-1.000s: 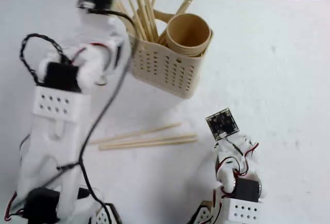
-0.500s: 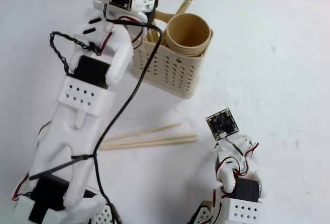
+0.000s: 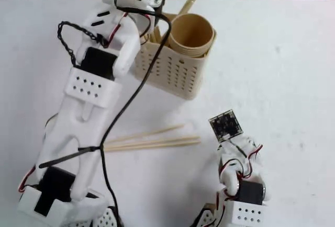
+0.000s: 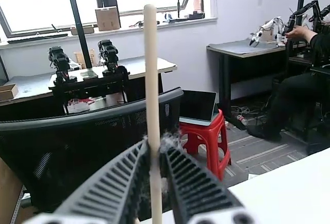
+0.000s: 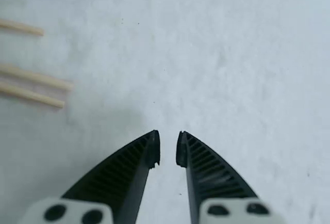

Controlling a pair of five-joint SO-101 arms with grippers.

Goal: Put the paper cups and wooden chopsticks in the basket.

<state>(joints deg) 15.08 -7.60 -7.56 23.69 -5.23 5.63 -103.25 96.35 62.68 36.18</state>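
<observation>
Releasing too early was your main risk: the held chopstick [image 4: 150,69] stood upright in your left gripper [image 4: 153,149], and that arm was stretched over the far side of the basket [image 3: 167,70]. If the stick's lower end had not cleared the rim, it would likely have dropped behind the basket. A sideways push against the standing chopsticks [image 3: 187,4] could have tipped the basket or jostled the paper cups [image 3: 191,33] nested in it. Your left jaws were clamped on that one stick. Your right gripper [image 5: 167,149] hung over the table [image 3: 282,80] on the near side of the basket, jaws a narrow gap apart, gripping nothing. Three loose chopsticks [image 3: 152,140] lay flat between it and the basket
</observation>
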